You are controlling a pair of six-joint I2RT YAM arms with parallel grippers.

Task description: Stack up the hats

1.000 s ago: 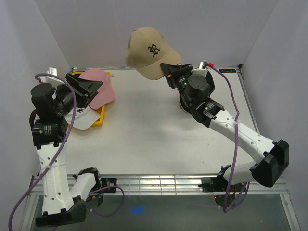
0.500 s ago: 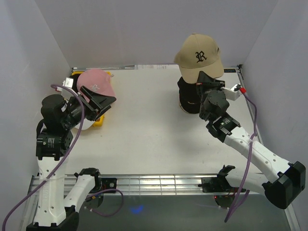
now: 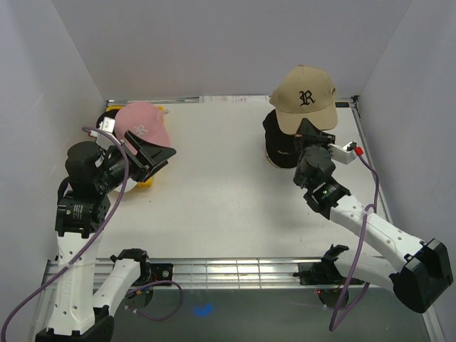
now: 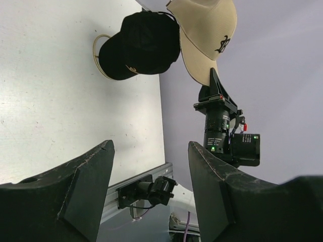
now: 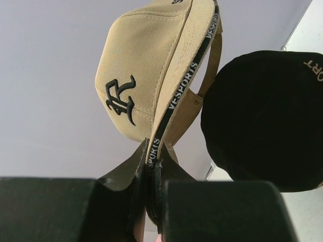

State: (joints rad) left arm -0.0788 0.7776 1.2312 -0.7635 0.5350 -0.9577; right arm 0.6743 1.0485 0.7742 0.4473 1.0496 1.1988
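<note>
My right gripper [image 3: 314,132] [image 5: 154,157] is shut on the lower rim of the tan hat [image 3: 305,98] [image 5: 136,75], with the hat's black inner band between the fingers. It holds the tan hat in the air, just above and behind the black hat [image 3: 279,144] [image 5: 262,121], which sits at the back right. The pink hat [image 3: 141,125] lies at the back left. A white hat [image 3: 130,187] peeks out beneath it, mostly hidden. My left gripper [image 3: 158,158] [image 4: 151,146] stands open and empty beside the pink hat's brim, facing across the table towards the black hat [image 4: 144,45] and the tan hat [image 4: 207,30].
A yellow tray [image 3: 147,182] lies under the pink and white hats by the left wall. A pale ring base [image 4: 97,50] shows beneath the black hat. Walls close the left, back and right sides, and a metal rail [image 3: 235,271] runs along the near edge.
My right arm has swung the tan hat from the back middle over to the right, above the black hat. My left arm has shifted slightly right and lower beside the pink hat.
</note>
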